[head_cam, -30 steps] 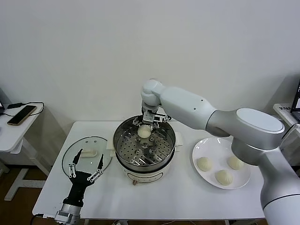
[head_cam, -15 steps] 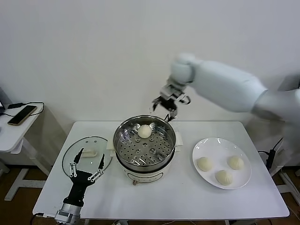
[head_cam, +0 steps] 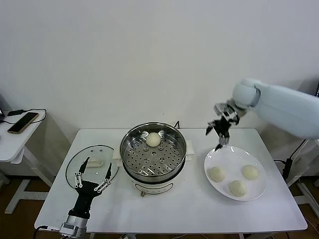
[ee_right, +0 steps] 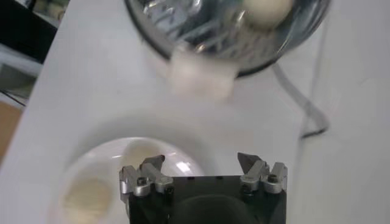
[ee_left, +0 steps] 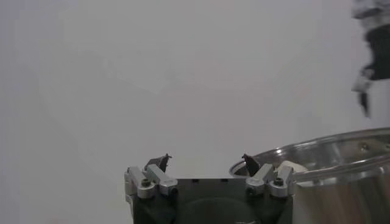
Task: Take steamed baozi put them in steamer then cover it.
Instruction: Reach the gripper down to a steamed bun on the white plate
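Observation:
One baozi [head_cam: 153, 139] lies on the perforated tray at the back of the steel steamer [head_cam: 128, 149]. Three more baozi [head_cam: 217, 174] [head_cam: 250, 172] [head_cam: 238, 187] lie on a white plate [head_cam: 224, 155] to its right. My right gripper [head_cam: 218, 132] is open and empty in the air above the plate's far left edge; its wrist view shows the plate [ee_right: 97, 158] and the steamer [ee_right: 152, 30] with the baozi [ee_right: 265, 9]. The glass cover [head_cam: 75, 164] with its cream handle [head_cam: 95, 162] lies flat left of the steamer. My left gripper [head_cam: 90, 175] is open over its near edge.
A phone [head_cam: 23, 122] lies on a side table at the far left. A cable runs behind the steamer [ee_right: 304, 103]. Bare table lies in front of the steamer and plate.
My right arm has swung from over the steamer, up and to the right, and now hangs over the plate's edge. The baozi stays in the steamer. The left arm has not moved.

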### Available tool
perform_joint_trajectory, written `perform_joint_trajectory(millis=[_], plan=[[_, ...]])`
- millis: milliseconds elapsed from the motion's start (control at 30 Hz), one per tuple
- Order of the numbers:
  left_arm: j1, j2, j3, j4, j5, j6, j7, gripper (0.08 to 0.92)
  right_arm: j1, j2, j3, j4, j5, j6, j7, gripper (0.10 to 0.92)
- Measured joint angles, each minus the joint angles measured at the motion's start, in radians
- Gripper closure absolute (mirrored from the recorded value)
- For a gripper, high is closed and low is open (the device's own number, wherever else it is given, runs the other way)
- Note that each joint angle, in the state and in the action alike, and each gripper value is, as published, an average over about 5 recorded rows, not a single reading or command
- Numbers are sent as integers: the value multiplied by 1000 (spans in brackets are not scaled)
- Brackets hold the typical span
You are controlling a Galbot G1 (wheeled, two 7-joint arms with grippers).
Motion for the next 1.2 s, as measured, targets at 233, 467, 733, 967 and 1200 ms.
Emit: perform_joint_trajectory(millis=[233, 467, 733, 967, 1200], plan=[[1, -2, -1, 1, 6, -2, -1, 177, -73, -22, -24, -5, 13, -33, 47, 203], [-2, 2, -2, 7, 8, -4, -5, 177, -142, -17, -18, -28, 18, -56, 94, 203], [-1, 5, -1, 14, 9, -11, -4, 177, -198, 5, 3, -58, 15, -66, 132, 203], [2, 5, -1, 13, 10, -14, -3, 177, -222, 11, 13, -66, 6, -72, 145, 271], [3, 4, -2, 13, 12, -16, -2, 177, -232, 11, 24, -73, -4, -72, 157, 339]])
